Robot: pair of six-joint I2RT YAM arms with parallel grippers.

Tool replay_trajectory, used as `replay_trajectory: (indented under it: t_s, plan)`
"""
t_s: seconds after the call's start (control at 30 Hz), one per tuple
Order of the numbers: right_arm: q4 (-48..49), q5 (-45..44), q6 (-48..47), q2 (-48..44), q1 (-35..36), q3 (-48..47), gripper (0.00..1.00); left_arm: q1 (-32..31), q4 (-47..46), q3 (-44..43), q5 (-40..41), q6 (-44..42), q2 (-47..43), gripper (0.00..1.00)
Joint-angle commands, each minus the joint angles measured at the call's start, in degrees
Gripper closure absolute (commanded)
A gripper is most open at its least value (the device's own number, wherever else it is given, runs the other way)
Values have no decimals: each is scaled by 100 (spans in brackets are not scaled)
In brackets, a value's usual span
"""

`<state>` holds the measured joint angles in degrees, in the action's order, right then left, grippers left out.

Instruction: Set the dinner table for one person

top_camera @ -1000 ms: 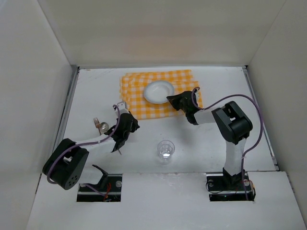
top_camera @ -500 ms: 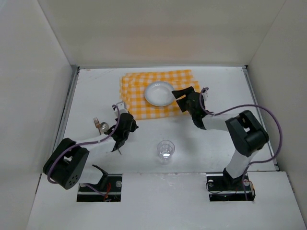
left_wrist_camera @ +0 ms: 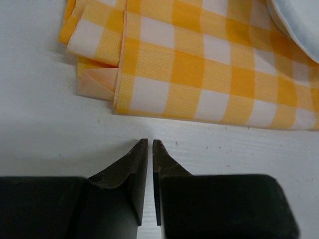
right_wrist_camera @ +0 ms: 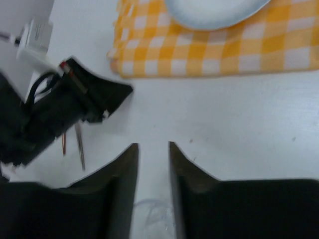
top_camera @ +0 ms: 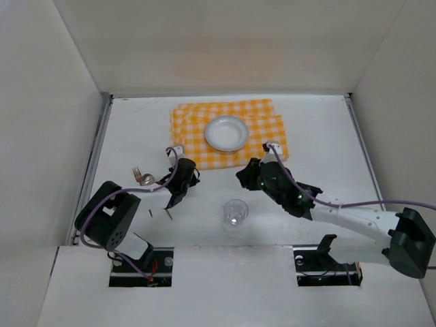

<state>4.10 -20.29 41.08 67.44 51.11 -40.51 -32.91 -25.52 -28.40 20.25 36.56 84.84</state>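
Dinner table [top_camera: 320,129], checked cloth [top_camera: 191,122], white plate [top_camera: 227,132], clear glass [top_camera: 235,212]

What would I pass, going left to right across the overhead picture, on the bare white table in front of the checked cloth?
Metal cutlery → left tool → clear glass. The right tool lies over the same left-to-right stretch as the glass, so it is left out.
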Motion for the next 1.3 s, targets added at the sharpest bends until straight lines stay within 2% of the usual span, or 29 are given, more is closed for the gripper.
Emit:
replay_trajectory:
  t_s: [0.0, 0.03, 0.13, 0.43, 0.5, 0.6, 0.77, 0.83, 0.9, 1.1, 1.27]
  plan:
    - [-1358, -335, -926, -380, 552, -9, 57, 52, -32, -280, 14, -8, 147, 92]
    - [-1550, -317, -961, -459, 745, -27, 46, 69, -32, -297, 31, -8, 191, 92]
    - [-1824, -334, -979, -486, 940, -53, 35, 175, -32, -376, 84, 9, 349, 92]
    - [-1930, -19, -1155, 233, 1133, -185, 38, 597, 20, -614, 251, 62, 727, 92]
    - [-1930, -10, -1190, 453, 1186, -264, 40, 649, 47, -623, 330, 80, 762, 92]
    - [-1878, -18, -1225, 638, 1212, -317, 49, 711, 99, -623, 488, 71, 780, 92]
    - [-1869, -246, -1234, 665, 1221, -440, 79, 773, 161, -623, 533, 89, 745, 92]
    - [-1886, -422, -1208, 543, 1221, -458, 88, 764, 187, -596, 498, 123, 666, 92]
    - [-1904, -501, -1225, 385, 1221, -510, 91, 694, 223, -491, 462, 211, 386, 89]
    - [-1729, -476, -1357, 103, 686, -931, 94, 649, 591, 10, 541, 755, -880, 65]
    - [-1289, -405, -1717, 637, -288, -1642, 94, 720, 829, -331, 445, 879, -672, 56]
